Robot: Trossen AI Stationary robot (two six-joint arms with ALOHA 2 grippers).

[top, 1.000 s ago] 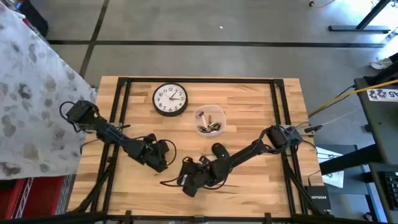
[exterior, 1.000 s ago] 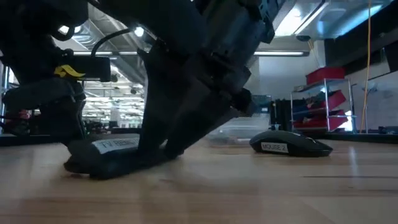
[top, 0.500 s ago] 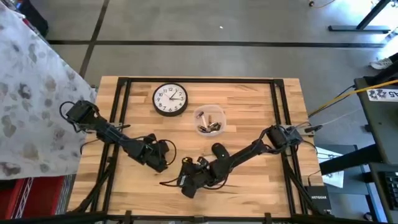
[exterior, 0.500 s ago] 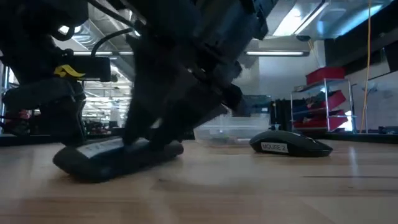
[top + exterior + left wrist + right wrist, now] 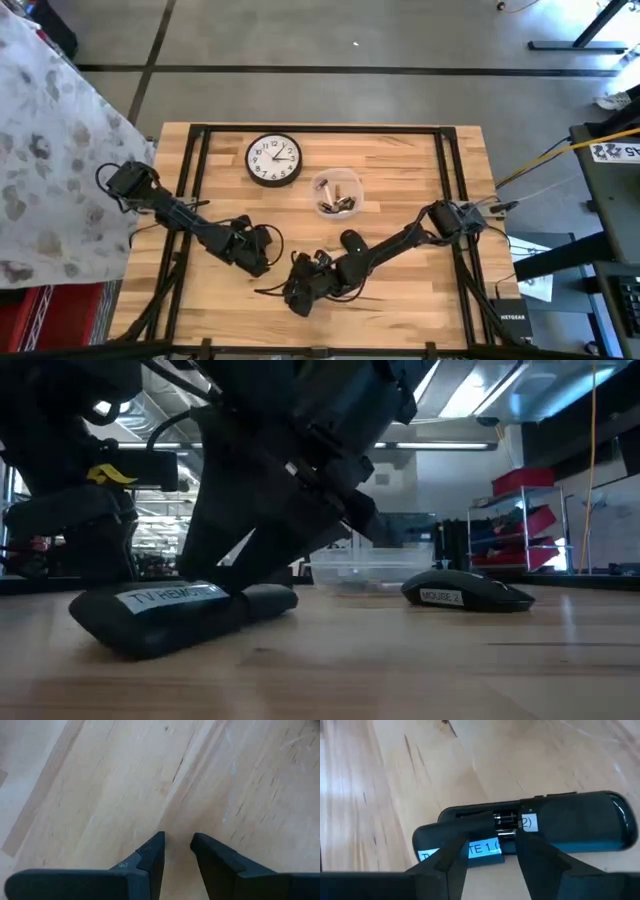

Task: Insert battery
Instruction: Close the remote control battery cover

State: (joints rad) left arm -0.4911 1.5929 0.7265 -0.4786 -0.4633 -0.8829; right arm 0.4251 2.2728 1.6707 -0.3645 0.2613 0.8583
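The TV remote (image 5: 530, 832) lies flat on the bench (image 5: 400, 160), near the mouse (image 5: 352, 241), with its battery bay only partly uncovered. The right gripper (image 5: 492, 851) sits just above the remote, jaws parted over the bay, grasping nothing. The left gripper (image 5: 176, 852) rests beside the remote, jaws slightly apart, empty.

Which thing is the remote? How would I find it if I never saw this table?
Start at the round clock at the table's far edge, then go to the near edge, under the right gripper. The remote lies flat there: long, dark, with a white label. The mouse nearby is short and rounded.
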